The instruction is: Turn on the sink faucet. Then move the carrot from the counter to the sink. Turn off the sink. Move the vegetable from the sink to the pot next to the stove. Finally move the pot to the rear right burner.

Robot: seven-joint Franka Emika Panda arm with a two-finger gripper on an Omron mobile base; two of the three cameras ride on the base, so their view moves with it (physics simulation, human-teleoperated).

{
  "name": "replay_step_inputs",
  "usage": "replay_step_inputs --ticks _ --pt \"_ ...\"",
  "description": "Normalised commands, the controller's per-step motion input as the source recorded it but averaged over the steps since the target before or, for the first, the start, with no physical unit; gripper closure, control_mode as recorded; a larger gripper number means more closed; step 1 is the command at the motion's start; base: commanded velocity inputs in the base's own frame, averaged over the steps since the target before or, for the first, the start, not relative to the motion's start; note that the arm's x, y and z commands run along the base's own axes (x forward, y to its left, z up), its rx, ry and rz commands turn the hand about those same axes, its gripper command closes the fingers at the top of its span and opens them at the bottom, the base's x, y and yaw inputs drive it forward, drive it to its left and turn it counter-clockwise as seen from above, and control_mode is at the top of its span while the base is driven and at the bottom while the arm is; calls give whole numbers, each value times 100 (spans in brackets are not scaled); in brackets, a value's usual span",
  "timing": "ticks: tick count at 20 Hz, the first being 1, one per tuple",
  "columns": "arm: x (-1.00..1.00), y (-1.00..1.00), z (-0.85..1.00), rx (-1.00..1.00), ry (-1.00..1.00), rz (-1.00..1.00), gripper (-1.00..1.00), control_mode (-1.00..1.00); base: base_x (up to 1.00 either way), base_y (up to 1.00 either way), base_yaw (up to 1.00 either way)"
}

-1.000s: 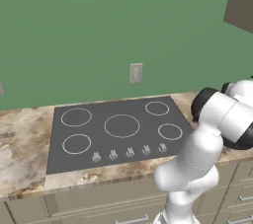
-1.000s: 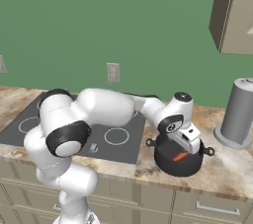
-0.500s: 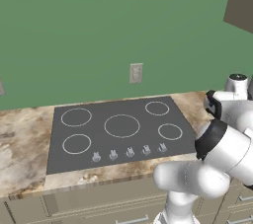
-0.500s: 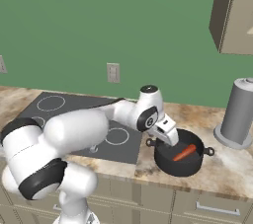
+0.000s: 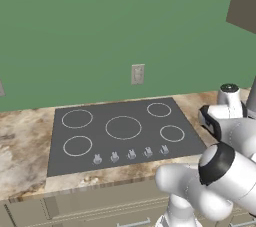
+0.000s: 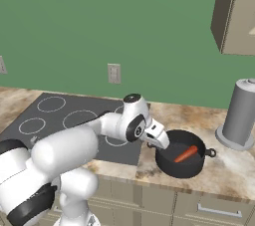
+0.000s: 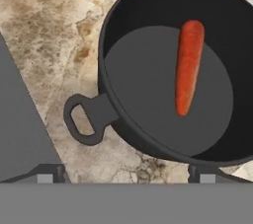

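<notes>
The carrot (image 7: pixel 189 65) lies loose on the floor of the pot (image 7: pixel 123 119), centre-right in the hand view, so the vegetable step looks done. The jaws stand spread and empty over the pot's near handle, likely to lift it toward the stove (image 6: pixel 60 120). The bench (image 7: pixel 54 35) carries the pot; its far handle is cut off.

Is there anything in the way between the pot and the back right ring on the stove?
Nothing visible. The pot sits on the counter beside the stove, and the glass between looks bare.

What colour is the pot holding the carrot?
The pot is black, clearest in the hand view, with the orange-red carrot inside.
</notes>
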Motion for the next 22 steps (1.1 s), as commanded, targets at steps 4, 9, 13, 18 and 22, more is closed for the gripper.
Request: replay_step_inputs --ticks 4,9,13,18,22 --pt "2 4 0 -3 1 15 -100 -100 0 0 0" --pt "15 2 0 -4 1 18 -100 -100 0 0 0" --pt "23 2 0 -8 1 16 -100 -100 0 0 0" --pt "21 0 -13 -10 1 11 -100 -100 0 0 0" --pt "21 0 -29 -9 4 3 -100 -100 0 0 0"
